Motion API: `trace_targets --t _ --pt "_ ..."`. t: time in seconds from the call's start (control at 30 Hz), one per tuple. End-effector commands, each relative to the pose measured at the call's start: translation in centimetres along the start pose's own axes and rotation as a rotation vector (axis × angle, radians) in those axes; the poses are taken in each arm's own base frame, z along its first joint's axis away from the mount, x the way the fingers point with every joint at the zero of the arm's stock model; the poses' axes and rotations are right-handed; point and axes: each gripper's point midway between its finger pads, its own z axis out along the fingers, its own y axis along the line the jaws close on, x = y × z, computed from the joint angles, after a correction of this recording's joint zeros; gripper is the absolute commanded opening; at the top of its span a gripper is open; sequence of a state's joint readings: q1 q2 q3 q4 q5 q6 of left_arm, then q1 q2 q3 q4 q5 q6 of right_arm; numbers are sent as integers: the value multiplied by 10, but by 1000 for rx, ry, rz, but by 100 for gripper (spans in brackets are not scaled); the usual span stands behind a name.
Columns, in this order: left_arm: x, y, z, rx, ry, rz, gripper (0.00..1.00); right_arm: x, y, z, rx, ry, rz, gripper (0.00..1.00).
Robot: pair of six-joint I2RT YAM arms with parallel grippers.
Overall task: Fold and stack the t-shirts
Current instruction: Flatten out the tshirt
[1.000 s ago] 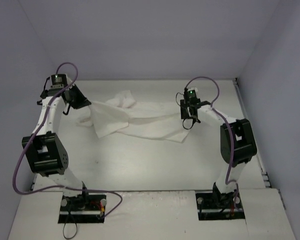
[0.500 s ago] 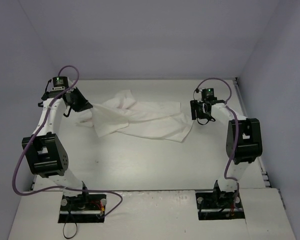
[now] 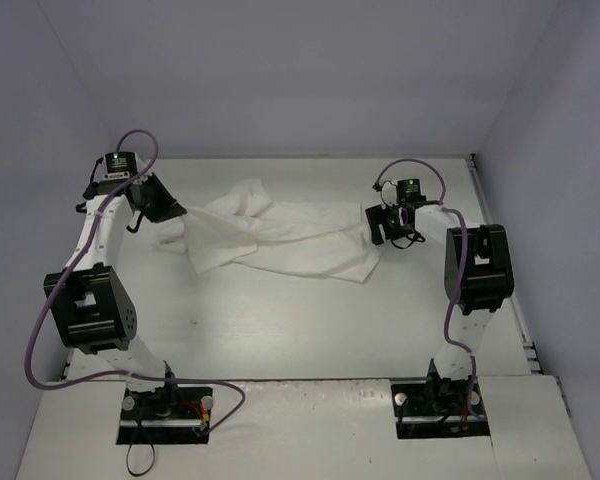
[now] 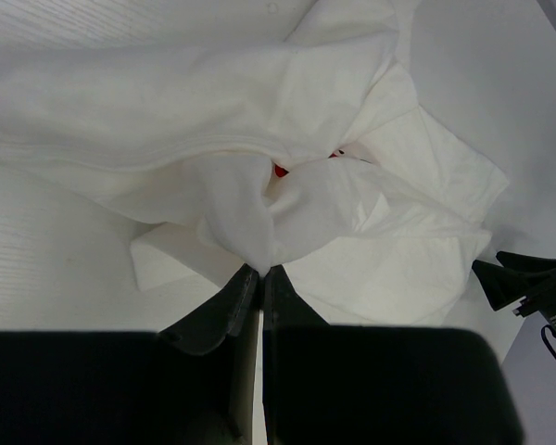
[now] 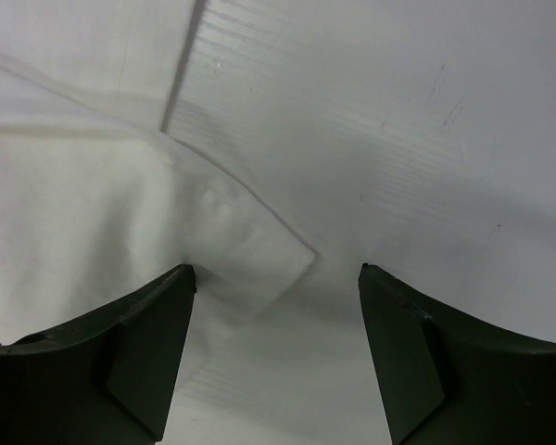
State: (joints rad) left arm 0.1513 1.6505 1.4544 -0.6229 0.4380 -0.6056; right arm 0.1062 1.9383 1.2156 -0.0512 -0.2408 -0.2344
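A white t-shirt (image 3: 280, 240) lies crumpled across the back of the table, plain side up. A sliver of its red print (image 4: 280, 171) peeks out among the folds in the left wrist view. My left gripper (image 3: 170, 211) is shut on a bunched fold of the t-shirt (image 4: 259, 213) at its left end. My right gripper (image 3: 383, 229) stands open just above the t-shirt's right corner (image 5: 269, 264), which lies flat on the table between the spread fingers, nearer the right fingertip. Nothing is gripped there.
The white table (image 3: 310, 320) is enclosed by pale walls on three sides. A raised strip (image 3: 500, 260) runs along its right edge. Both arm bases (image 3: 165, 405) sit at the near edge, purple cables looping from them.
My right gripper let go of the t-shirt's right end, swung out to the right, then came back over the corner with its jaws widening. The cloth settled flat. The left arm stayed put.
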Motion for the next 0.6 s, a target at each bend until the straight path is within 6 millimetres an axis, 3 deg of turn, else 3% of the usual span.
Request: trace_targets --t 0.0,0.3,0.37,0.5,0.57 --pt "-18 -26 -27 76 -91 38 0 -16 4 7 -47 -44 -52 70" --pt "-14 -24 -28 73 -87 40 0 -6 25 23 -174 -27 -76 62" --pt "-12 -24 -28 75 -83 39 0 0 29 27 -202 -15 -68 49" --pt "-12 -24 -30 75 -88 44 0 6 31 25 -202 -3 -55 10" --pt "-13 -24 -30 75 -89 45 0 5 30 20 -192 -7 -52 4"
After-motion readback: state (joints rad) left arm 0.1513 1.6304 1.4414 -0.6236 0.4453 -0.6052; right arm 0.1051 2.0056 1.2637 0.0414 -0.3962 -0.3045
